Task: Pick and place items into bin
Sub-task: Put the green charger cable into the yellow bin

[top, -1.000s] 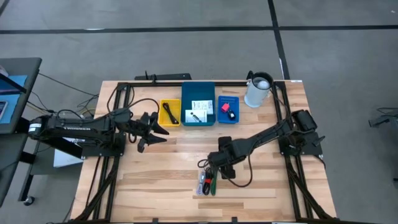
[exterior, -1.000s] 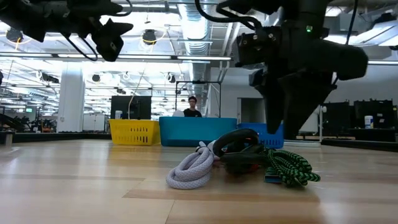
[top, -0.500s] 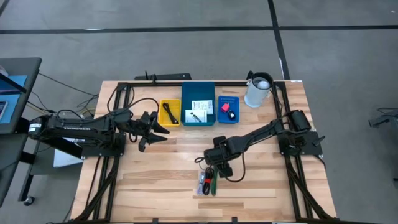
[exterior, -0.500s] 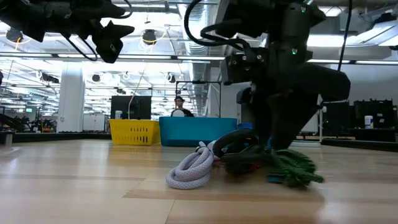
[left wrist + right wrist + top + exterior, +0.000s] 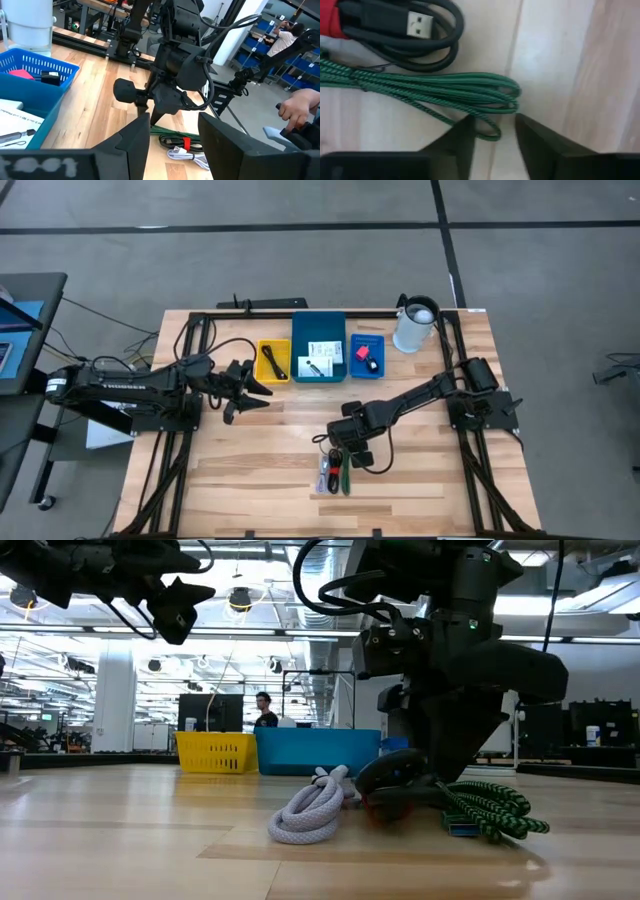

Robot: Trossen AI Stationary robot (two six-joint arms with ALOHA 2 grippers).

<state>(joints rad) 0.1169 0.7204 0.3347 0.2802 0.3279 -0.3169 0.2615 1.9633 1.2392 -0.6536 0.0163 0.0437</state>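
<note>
My right gripper is down on the cable pile near the front of the table, fingers still apart but closing, straddling the looped end of the green cable. Nothing is clamped yet. A second ago they stood wider and the arm was higher; since then it has dropped, and in the low view the green cable has slid sideways, so the fingers have nudged it rather than caught it. I judge the grasp is only beginning.

Just beside the green loop lies a black USB cable, coiled, touching a red piece at the frame's edge. A grey-white cable sits against the same pile. These are tangled close, so lifting one could drag the others.

My left gripper hangs above the table near the yellow bin, fingers apart, empty, unchanged. The big blue bin already holds two white cards; the small blue bin holds a pink-red piece and a black object. A white jug stands beside it.
</note>
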